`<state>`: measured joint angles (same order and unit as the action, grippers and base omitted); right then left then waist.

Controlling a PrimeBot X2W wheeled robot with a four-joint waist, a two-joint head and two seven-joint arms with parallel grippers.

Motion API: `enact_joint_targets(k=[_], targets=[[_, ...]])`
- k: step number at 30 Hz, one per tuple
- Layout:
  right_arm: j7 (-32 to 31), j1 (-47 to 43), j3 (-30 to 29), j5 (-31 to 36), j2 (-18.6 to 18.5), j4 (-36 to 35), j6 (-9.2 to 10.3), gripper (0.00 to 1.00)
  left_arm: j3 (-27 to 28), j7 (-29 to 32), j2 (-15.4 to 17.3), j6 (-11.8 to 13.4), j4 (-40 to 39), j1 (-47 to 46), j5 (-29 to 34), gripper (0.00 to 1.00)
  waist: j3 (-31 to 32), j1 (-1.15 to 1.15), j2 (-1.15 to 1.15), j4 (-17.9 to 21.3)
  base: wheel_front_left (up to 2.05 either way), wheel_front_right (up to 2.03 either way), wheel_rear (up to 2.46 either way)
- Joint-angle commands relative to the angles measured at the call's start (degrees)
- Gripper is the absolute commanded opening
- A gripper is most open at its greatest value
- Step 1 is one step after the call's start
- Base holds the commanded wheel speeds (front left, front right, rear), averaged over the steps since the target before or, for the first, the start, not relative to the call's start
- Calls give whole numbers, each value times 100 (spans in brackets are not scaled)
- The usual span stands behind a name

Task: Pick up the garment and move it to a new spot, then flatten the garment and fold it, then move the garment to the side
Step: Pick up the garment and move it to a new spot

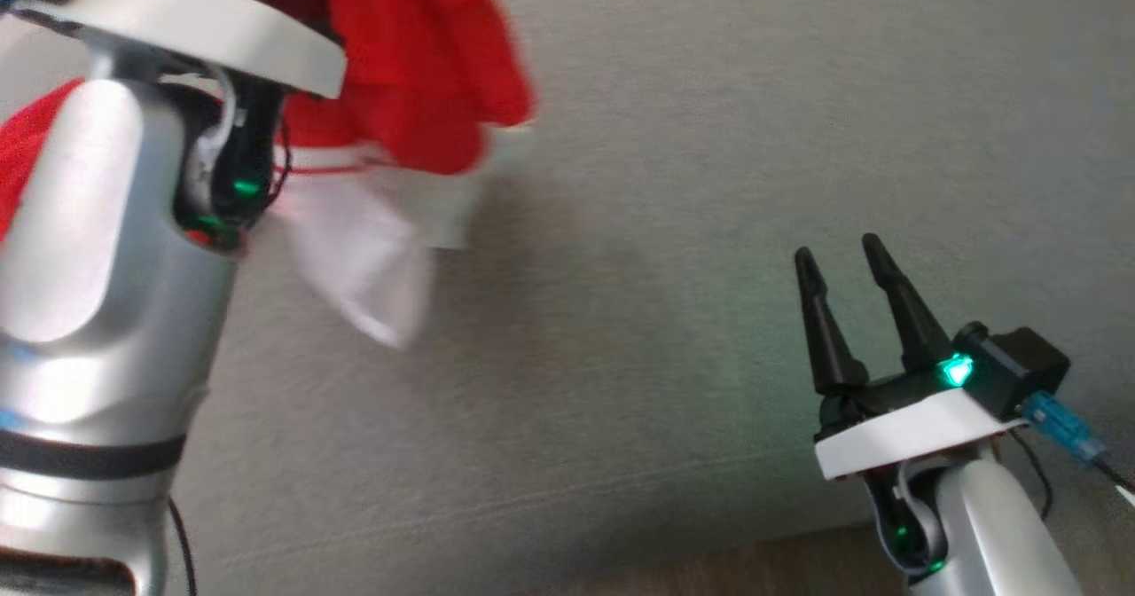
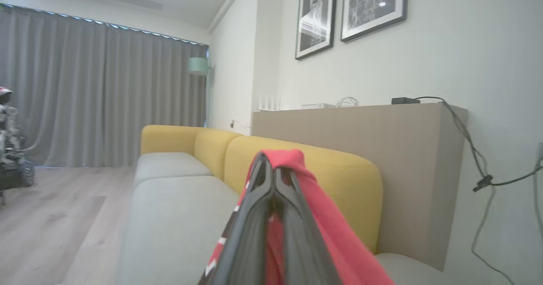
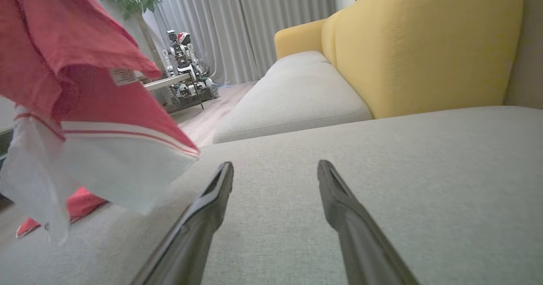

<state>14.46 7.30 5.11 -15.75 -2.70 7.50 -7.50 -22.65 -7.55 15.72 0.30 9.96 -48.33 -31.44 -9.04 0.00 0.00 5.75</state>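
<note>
The garment (image 1: 417, 73) is off the seat and in the air, so the pick-up looks done and the carry to a new spot is, by my reading, the step in hand. Laying it flat, folding it and moving it aside are all left to do. It is a thin, soft cloth, red over most of its body, with a white panel (image 1: 355, 250) at the lower end and narrow red-and-white stripes where the two colours meet (a small pale label (image 3: 123, 76) shows on an inner fold). It hangs bunched and creased rather than spread, the white end lowest and loose.

The left gripper (image 2: 273, 168) has its two dark fingers pressed together with a fold of the red cloth pinched between them. The fabric wraps over the fingertips and drapes down to the right of the fingers in the left wrist view. The right gripper (image 1: 838, 254) stands with its fingers spread wide and nothing between them. The garment hangs up and to the left of its fingertips, apart from them, and bare cushion lies between and beyond them.

Under both is the sofa seat cushion (image 3: 382, 162), a flat grey woven fabric with a fine grain, rounded at its edges. Beyond the right fingertips rises the yellow backrest (image 3: 424, 43), plump and smooth-cornered, in a similar coarse weave
</note>
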Motion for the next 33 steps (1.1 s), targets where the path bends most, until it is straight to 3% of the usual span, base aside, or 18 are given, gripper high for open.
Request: enact_joint_targets(k=[1,8,12,13,14,15,20,24,28,33], targets=[[54,16,187,-44,-18,-202,1,100,185,-4,87,82,-175,-189,-20,0,-22,0,0,527,0,0,0],[54,51,333,-130,-18,-344,1,100,97,-385,-472,459,506,-206,66,0,-238,0,0,1315,0,0,0],[54,26,418,-200,-18,-480,1,100,-186,-612,-997,474,1200,-234,142,4,-416,0,0,1620,0,0,0],[54,14,422,-208,-18,-504,1,100,-346,-629,-1092,412,1310,-220,145,36,-446,0,0,1638,0,0,0],[54,3,420,-213,-18,-523,1,100,-552,-639,-1164,327,1424,-202,158,85,-467,0,0,1645,0,0,0],[54,-6,428,-206,-18,-532,1,100,-792,-590,-1213,216,1562,-164,138,100,-486,0,0,1647,0,0,0],[54,32,490,-200,-18,-551,1,100,-1772,-477,-1277,-138,1882,-55,74,100,-547,0,0,1603,0,0,0],[54,89,462,-239,-18,-591,1,100,-2209,-549,-1281,-106,1828,-1,-318,100,-565,0,0,1422,0,0,0],[54,86,393,-207,-18,-555,1,100,-2002,-670,-1217,60,1924,-66,-355,100,-482,0,0,1134,0,0,0],[54,34,222,-114,-18,-517,1,100,-1521,-737,-637,196,1741,241,-205,100,-236,0,0,662,0,0,0]])
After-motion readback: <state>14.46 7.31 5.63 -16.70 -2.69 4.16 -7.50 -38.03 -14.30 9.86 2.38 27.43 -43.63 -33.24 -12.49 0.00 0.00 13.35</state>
